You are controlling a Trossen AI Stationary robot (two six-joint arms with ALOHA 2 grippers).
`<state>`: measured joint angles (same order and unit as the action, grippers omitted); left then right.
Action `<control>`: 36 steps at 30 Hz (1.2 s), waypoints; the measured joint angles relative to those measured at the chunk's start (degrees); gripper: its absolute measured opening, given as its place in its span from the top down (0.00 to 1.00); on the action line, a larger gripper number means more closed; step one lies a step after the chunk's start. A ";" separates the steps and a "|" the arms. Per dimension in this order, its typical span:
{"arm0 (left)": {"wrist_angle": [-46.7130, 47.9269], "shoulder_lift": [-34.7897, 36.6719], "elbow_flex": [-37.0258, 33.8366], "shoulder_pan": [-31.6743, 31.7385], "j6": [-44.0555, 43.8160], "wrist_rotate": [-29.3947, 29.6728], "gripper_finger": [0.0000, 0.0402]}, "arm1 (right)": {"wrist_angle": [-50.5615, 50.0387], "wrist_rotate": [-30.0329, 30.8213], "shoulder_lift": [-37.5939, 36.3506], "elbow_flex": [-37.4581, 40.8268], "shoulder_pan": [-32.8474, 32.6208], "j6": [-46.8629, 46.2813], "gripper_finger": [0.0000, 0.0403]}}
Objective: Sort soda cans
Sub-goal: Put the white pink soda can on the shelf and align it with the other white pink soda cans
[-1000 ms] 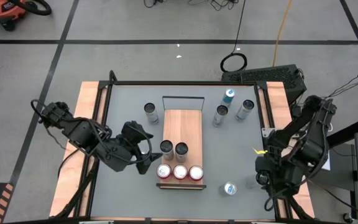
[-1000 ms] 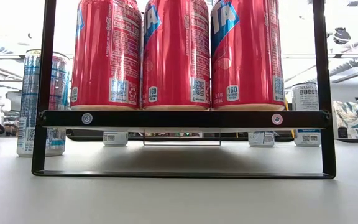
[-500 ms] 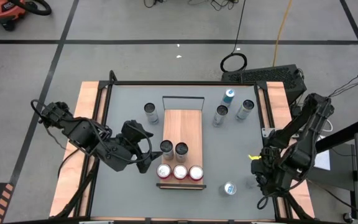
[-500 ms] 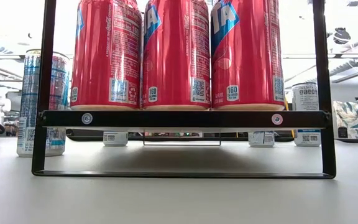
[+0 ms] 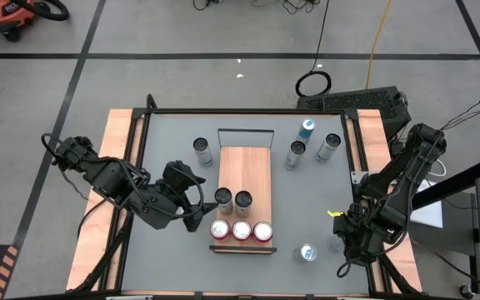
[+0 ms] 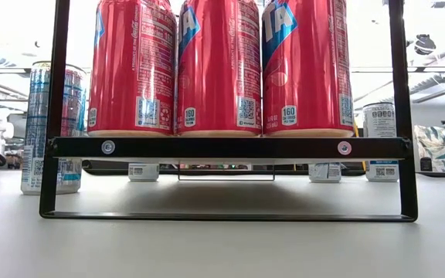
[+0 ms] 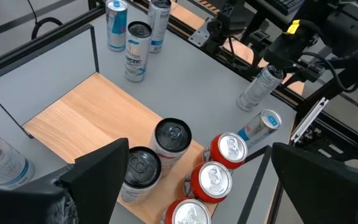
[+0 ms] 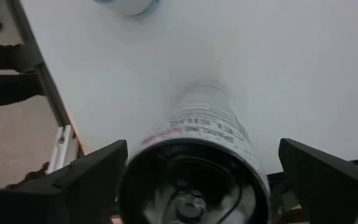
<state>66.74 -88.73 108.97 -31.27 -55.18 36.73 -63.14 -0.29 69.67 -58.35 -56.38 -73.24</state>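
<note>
High view: grey tabletop (image 5: 173, 250) with a black-framed wooden rack (image 5: 244, 171) at its middle.
Red cans: three red soda cans (image 5: 241, 231) stand in a row at the rack's near end, touching side by side; the low view shows them close up on the rack's black bar (image 6: 230, 147).
Dark-topped cans on rack: two silver-grey cans (image 5: 232, 198) stand just behind the red row.
Loose cans, far side: one silver-grey can (image 5: 202, 151) left of the rack; right of it, a blue can (image 5: 307, 130) and two silver-grey cans (image 5: 297, 154) (image 5: 328, 147) close together.
Loose cans, near right: a blue can (image 5: 308, 252) stands right of the rack's near end.
Left claw: left claw (image 5: 192, 196) hovers just left of the rack beside the dark-topped pair, fingers (image 7: 98, 171) spread apart, nothing between them.
Right claw: right claw (image 5: 344, 242) sits at the tabletop's near right edge, fingers (image 8: 86, 174) wide apart on either side of a silver-grey can (image 8: 197, 162); whether they touch it I cannot tell.
</note>
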 joint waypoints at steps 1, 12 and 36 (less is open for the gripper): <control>0.00 0.00 0.00 0.00 0.00 0.00 0.01 | 0.22 0.02 -0.02 0.00 0.00 -0.20 0.03; 0.22 0.00 0.00 0.07 0.02 0.00 0.01 | 0.81 -2.95 -0.02 0.00 0.00 -2.50 0.32; -0.84 -3.74 0.00 1.09 0.39 1.11 0.01 | 2.33 -3.04 -0.02 -8.62 1.44 -8.89 0.43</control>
<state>65.90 -92.47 108.97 -30.17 -54.78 37.85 -60.81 -3.33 69.65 -66.96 -54.94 -82.14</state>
